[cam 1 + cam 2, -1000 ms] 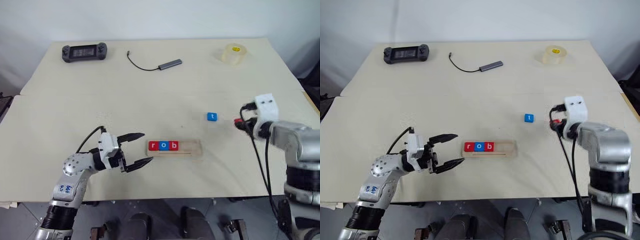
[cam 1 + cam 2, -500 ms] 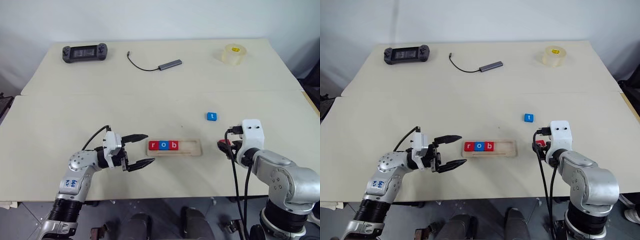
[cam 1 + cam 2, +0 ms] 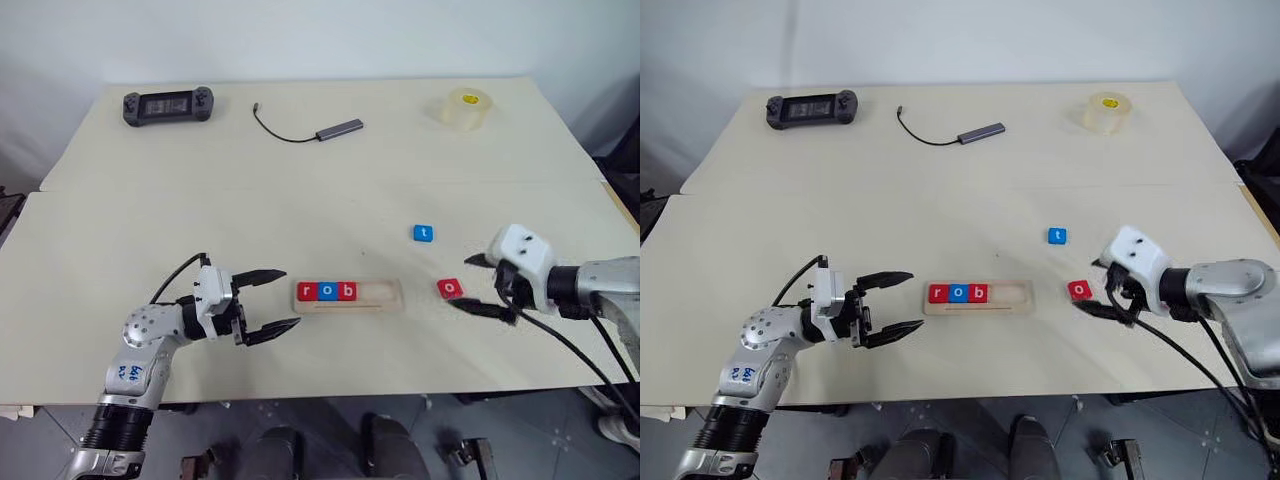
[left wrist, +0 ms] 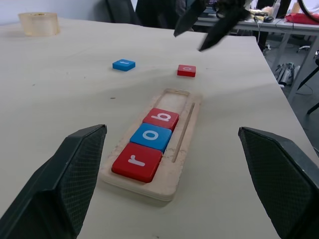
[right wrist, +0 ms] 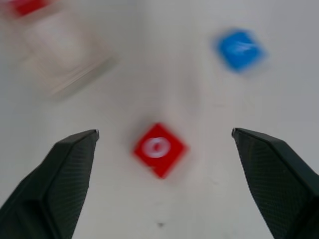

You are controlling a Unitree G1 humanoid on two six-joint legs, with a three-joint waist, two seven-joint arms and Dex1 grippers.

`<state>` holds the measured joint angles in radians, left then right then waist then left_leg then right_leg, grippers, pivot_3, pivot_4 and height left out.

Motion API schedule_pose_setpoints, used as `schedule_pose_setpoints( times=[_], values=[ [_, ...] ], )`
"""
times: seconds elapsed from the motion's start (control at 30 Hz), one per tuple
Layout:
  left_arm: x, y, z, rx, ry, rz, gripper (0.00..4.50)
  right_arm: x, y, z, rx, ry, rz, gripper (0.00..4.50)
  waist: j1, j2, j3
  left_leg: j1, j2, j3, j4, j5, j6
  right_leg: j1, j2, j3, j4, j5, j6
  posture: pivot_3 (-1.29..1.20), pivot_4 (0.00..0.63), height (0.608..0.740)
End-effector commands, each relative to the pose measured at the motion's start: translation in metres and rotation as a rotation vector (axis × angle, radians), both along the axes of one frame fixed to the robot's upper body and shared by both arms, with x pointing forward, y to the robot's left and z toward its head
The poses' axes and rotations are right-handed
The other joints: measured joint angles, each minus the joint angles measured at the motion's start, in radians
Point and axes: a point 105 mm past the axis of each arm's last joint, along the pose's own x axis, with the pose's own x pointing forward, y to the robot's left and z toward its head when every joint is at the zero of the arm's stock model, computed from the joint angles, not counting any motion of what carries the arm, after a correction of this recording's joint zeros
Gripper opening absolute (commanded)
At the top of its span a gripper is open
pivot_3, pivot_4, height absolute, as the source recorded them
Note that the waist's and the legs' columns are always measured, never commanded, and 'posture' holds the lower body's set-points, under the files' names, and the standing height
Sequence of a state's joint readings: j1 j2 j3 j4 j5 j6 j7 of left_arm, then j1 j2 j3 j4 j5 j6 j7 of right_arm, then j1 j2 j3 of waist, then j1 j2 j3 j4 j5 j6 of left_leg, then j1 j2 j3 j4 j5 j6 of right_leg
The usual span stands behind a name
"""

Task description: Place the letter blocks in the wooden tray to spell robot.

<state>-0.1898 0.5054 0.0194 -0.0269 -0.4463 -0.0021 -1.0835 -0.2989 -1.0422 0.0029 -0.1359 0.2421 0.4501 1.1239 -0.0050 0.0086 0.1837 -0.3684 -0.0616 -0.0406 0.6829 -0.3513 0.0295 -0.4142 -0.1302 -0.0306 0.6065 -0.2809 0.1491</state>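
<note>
The wooden tray (image 3: 386,294) lies near the table's front with three letter blocks at its left end: red r (image 3: 306,292), blue o (image 3: 327,292) and red b (image 3: 347,291). Its right part is bare. A red o block (image 3: 450,288) lies flat on the table just right of the tray. A blue t block (image 3: 424,233) sits farther back. My right gripper (image 3: 463,283) is open just right of the red o, its fingers spread on either side and apart from it. My left gripper (image 3: 291,297) is open, level, just left of the tray, holding nothing.
At the back of the table lie a black game controller (image 3: 168,103), a grey adapter with its cable (image 3: 340,127) and a roll of clear tape (image 3: 468,107). A seam runs across the table behind the blocks.
My right gripper carried the red o from beside the blue t to the spot right of the tray, opened, let it go, and drew back to the right. The left gripper stayed put.
</note>
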Motion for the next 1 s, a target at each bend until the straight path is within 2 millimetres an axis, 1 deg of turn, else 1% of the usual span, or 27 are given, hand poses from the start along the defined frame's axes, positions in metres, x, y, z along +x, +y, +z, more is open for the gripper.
schedule_pose_setpoints(
  times=[0.03, 0.1, 0.2, 0.27, 0.37, 0.47, 0.5, 0.53, 0.6, 0.63, 0.73, 0.87, 0.93, 1.0],
  values=[
    [-0.006, -0.001, 0.01, 0.0, -0.04, -0.023, 4.5, 0.009, -0.008, -0.006, -0.097, -0.019, 0.166, 4.48, -0.001, 0.0, 0.0, 0.0, 0.0, 0.0, 0.0, 0.0, 0.0, 0.0, 0.0, 0.0, 0.0, 0.0, 0.0, 0.0, 0.15, 0.74],
    [-0.008, -0.002, 0.011, 0.003, -0.042, -0.025, 4.5, 0.02, -0.01, -0.01, -0.108, -0.007, 0.193, 4.48, -0.002, 0.0, 0.0, 0.0, 0.0, 0.0, 0.001, 0.0, 0.0, 0.0, 0.0, 0.0, 0.0, 0.0, 0.0, 0.0, 0.15, 0.74],
    [-0.009, -0.001, 0.012, 0.004, -0.044, -0.012, 4.5, 0.031, -0.012, -0.018, -0.169, -0.01, 0.242, 4.48, 0.0, 0.0, 0.0, 0.0, 0.002, -0.001, 0.001, 0.0, -0.001, 0.0, 0.0, -0.001, -0.001, 0.0, 0.0, 0.0, 0.15, 0.74],
    [-0.011, 0.0, 0.012, 0.003, -0.045, -0.002, 4.5, 0.036, -0.009, -0.02, -0.135, 0.017, 0.245, 4.48, 0.001, 0.0, 0.0, 0.0, 0.002, -0.002, 0.001, 0.0, -0.002, 0.0, 0.0, -0.002, -0.002, 0.0, 0.0, 0.0, 0.15, 0.74],
    [-0.013, 0.001, 0.012, 0.006, -0.042, 0.005, 4.5, 0.035, -0.011, -0.024, -0.136, 0.073, 0.275, 3.89, 0.001, 0.0, 0.0, 0.0, 0.002, -0.003, 0.001, 0.0, -0.002, 0.001, 0.0, -0.003, -0.004, 0.0, 0.0, 0.0, 0.15, 0.74],
    [-0.012, 0.005, 0.013, 0.013, -0.046, 0.026, 4.5, 0.032, -0.014, -0.026, -0.152, 0.114, 0.298, 2.89, 0.002, 0.0, 0.0, 0.0, 0.002, -0.004, 0.002, 0.0, -0.002, 0.002, 0.0, -0.003, -0.005, 0.0, -0.001, 0.0, 0.15, 0.74],
    [-0.011, 0.007, 0.014, 0.013, -0.05, 0.034, 4.5, 0.031, -0.013, -0.024, -0.146, 0.113, 0.312, 2.6, 0.003, 0.0, 0.0, 0.0, 0.002, -0.004, 0.002, 0.0, -0.002, 0.002, 0.0, -0.003, -0.005, 0.0, -0.001, 0.0, 0.15, 0.74],
    [-0.009, 0.008, 0.015, 0.014, -0.054, 0.041, 4.5, 0.034, -0.01, -0.02, -0.127, 0.105, 0.313, 2.22, 0.003, 0.0, 0.0, 0.0, 0.002, -0.004, 0.002, 0.0, -0.002, 0.002, -0.001, -0.004, -0.005, 0.0, -0.001, 0.0, 0.15, 0.74],
    [-0.008, 0.01, 0.016, 0.017, -0.059, 0.047, 4.5, 0.039, 0.0, -0.008, -0.09, 0.054, 0.33, 1.6, 0.003, 0.0, 0.0, 0.0, 0.002, -0.004, 0.002, 0.0, -0.002, 0.002, -0.001, -0.004, -0.005, 0.0, -0.001, 0.0, 0.15, 0.74],
    [-0.007, 0.011, 0.017, 0.018, -0.061, 0.05, 4.5, 0.04, 0.003, -0.005, -0.084, 0.047, 0.336, 1.44, 0.002, 0.0, 0.0, 0.0, 0.002, -0.004, 0.003, 0.0, -0.002, 0.002, -0.001, -0.004, -0.005, 0.0, -0.001, 0.0, 0.15, 0.74],
    [-0.006, 0.012, 0.018, 0.018, -0.067, 0.058, 4.5, 0.035, 0.016, 0.003, -0.085, 0.032, 0.397, 1.44, 0.003, 0.001, 0.0, -0.001, 0.002, -0.004, 0.002, 0.0, -0.003, 0.001, -0.001, -0.004, -0.003, 0.0, -0.001, 0.0, 0.15, 0.74],
    [-0.005, 0.012, 0.018, 0.016, -0.068, 0.066, 4.5, 0.022, 0.056, 0.018, 0.017, 0.065, 0.458, 1.44, 0.002, 0.001, 0.0, -0.002, 0.002, -0.005, 0.001, 0.0, -0.003, 0.0, -0.001, -0.004, -0.002, 0.0, -0.001, 0.0, 0.15, 0.74],
    [-0.006, 0.011, 0.017, 0.014, -0.066, 0.067, 4.5, 0.025, 0.075, 0.019, 0.031, 0.066, 0.409, 1.44, 0.003, 0.001, 0.0, -0.002, 0.003, -0.005, 0.001, 0.0, -0.003, 0.0, -0.001, -0.005, -0.002, 0.0, -0.001, 0.0, 0.15, 0.74],
    [-0.008, 0.009, 0.016, 0.009, -0.062, 0.068, 4.5, 0.023, 0.091, 0.017, 0.028, 0.068, 0.407, 1.44, 0.005, 0.001, 0.0, -0.002, 0.003, -0.006, 0.002, 0.0, -0.003, 0.0, -0.001, -0.005, -0.002, 0.0, -0.001, 0.0, 0.15, 0.74]
  ],
)
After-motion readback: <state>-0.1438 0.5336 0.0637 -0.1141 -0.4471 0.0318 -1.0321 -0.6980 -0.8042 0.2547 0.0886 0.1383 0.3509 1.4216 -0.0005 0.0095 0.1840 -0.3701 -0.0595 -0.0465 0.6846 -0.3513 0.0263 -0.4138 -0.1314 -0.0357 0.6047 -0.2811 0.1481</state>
